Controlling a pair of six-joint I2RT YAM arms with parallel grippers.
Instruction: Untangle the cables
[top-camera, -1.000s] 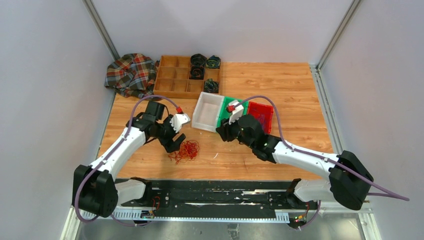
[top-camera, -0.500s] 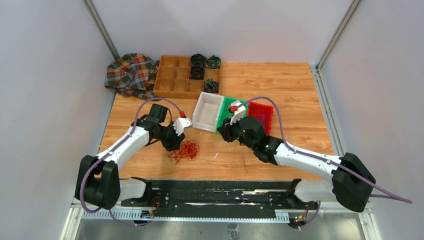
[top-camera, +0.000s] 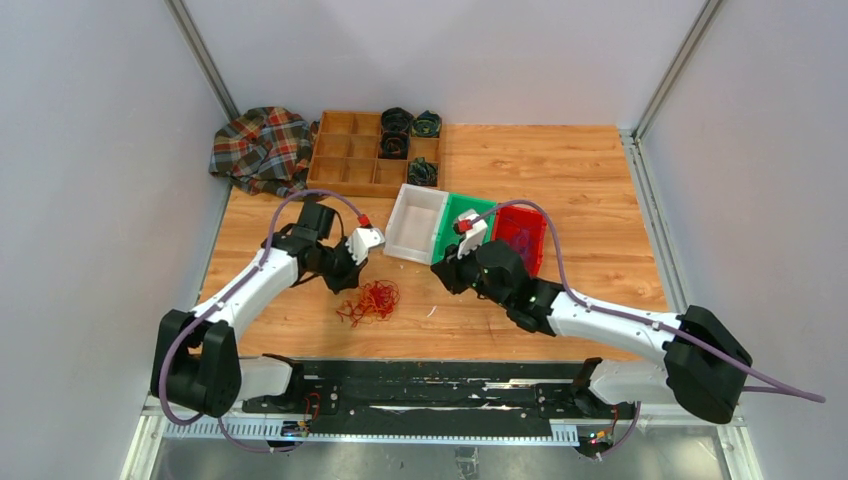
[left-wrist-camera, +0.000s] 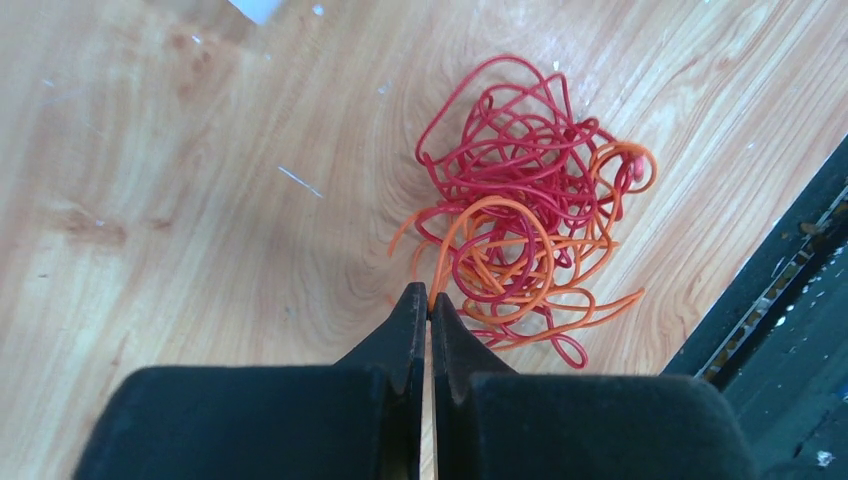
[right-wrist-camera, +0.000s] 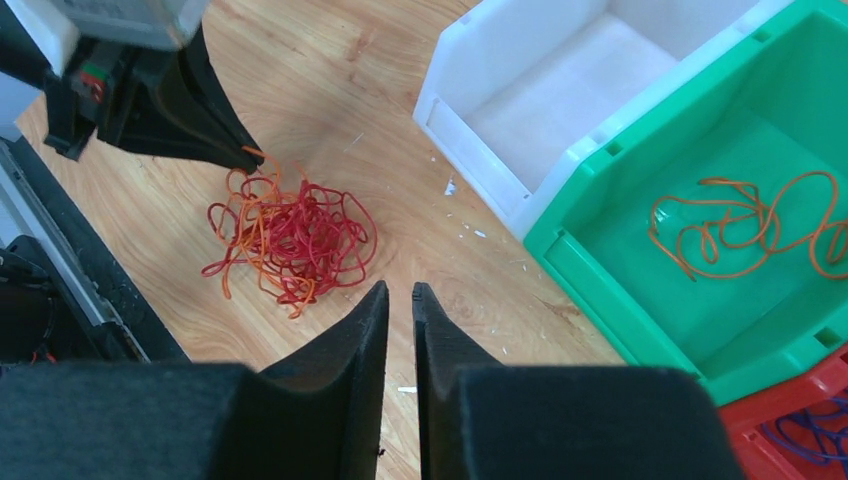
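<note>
The cables (top-camera: 372, 300) lie as a tangle of thin red and orange strands (left-wrist-camera: 530, 220) on the wooden table, in front of the left arm. My left gripper (left-wrist-camera: 430, 300) sits at the tangle's back-left edge, shut with an orange strand (left-wrist-camera: 470, 215) pinched at its tips. The right wrist view shows the same tangle (right-wrist-camera: 290, 235) with the left fingers (right-wrist-camera: 215, 120) touching its orange loop. My right gripper (right-wrist-camera: 400, 290) hovers over bare wood right of the tangle, jaws a narrow gap apart with nothing between them. One orange cable (right-wrist-camera: 740, 230) lies in the green bin (right-wrist-camera: 600, 150).
A white bin (top-camera: 415, 225), the green bin (top-camera: 462, 210) and a red bin (top-camera: 520, 228) holding a purple strand (right-wrist-camera: 800, 440) stand side by side mid-table. A wooden compartment tray (top-camera: 345, 165) with dark coils (top-camera: 396, 120) and a plaid cloth (top-camera: 262, 148) are at the back left.
The left gripper has closed on an orange strand at the tangle's edge. The right gripper has narrowed its jaws and shifted slightly left and towards the near edge.
</note>
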